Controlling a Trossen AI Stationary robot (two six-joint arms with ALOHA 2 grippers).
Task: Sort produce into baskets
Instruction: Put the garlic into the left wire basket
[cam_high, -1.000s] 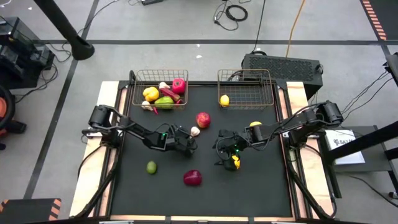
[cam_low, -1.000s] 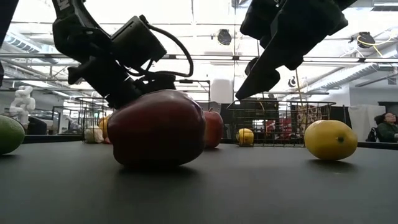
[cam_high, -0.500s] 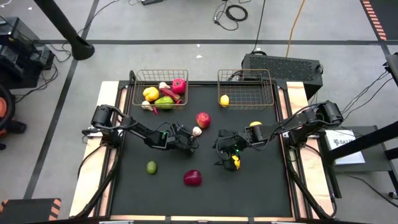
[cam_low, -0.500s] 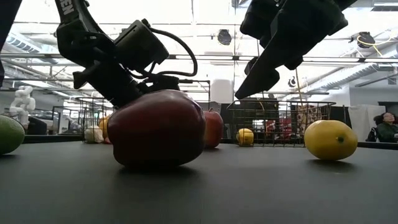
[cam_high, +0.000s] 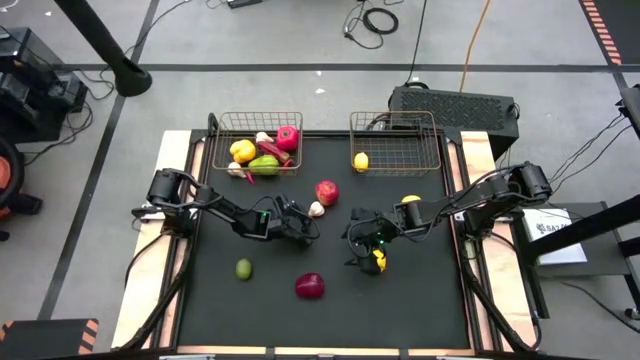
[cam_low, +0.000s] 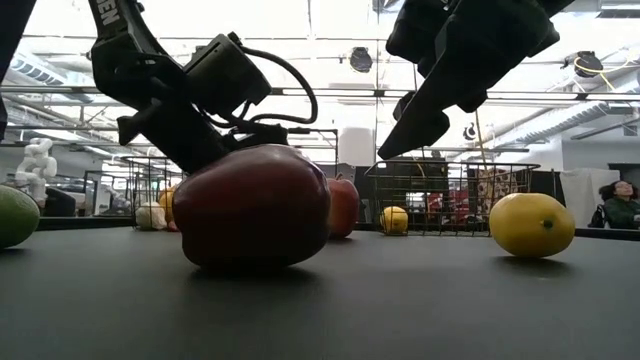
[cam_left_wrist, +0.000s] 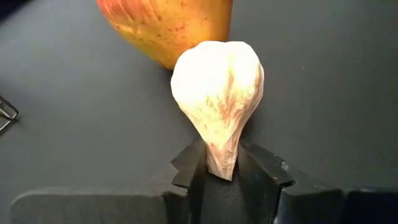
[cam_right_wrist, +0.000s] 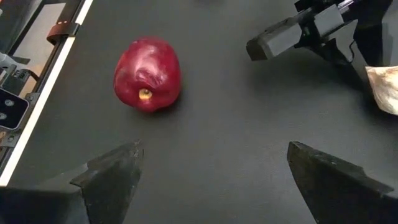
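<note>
Cream-white garlic (cam_left_wrist: 217, 93) with faint tan streaks sits in the left claw (cam_left_wrist: 222, 169), whose fingers are black. Just beyond it lies an apple (cam_left_wrist: 165, 25), red blending to yellow with fine speckles. Below the right claw (cam_right_wrist: 211, 168), a glossy deep-red pepper (cam_right_wrist: 148, 73) rests on the matte black bench (cam_right_wrist: 236, 124).
</note>
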